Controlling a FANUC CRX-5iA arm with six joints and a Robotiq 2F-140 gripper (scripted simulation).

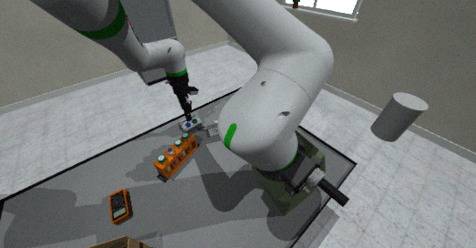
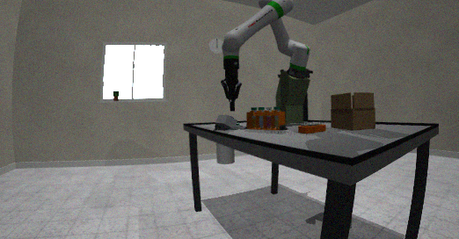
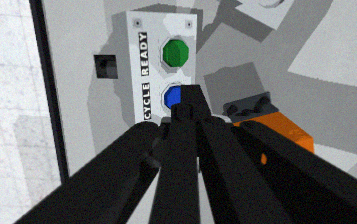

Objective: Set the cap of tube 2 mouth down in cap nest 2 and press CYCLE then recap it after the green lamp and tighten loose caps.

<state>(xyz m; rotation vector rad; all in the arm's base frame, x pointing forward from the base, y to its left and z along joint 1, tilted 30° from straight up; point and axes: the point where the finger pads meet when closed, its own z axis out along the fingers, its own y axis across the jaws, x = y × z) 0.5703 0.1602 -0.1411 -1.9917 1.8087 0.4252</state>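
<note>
My gripper (image 3: 189, 100) is shut and empty, pointing straight down over the grey key housing (image 3: 161, 65). Its fingertips overlap the blue CYCLE key (image 3: 171, 97), which is not lit. The green READY key (image 3: 175, 52) sits just beyond it. From the side, the gripper (image 2: 231, 105) hangs a little above the housing (image 2: 226, 122). The orange tube rack (image 1: 175, 155) stands close by. Three of its tubes show green caps and one (image 1: 170, 151) looks bare. The cap tray (image 1: 212, 128) is mostly hidden behind my arm.
An orange multimeter (image 1: 120, 206) lies on the table nearer the front. Cardboard boxes (image 2: 353, 110) stand at the far right. The table's black edge (image 3: 49, 90) runs just left of the key housing. The arm's green base (image 1: 292, 180) is beside the rack.
</note>
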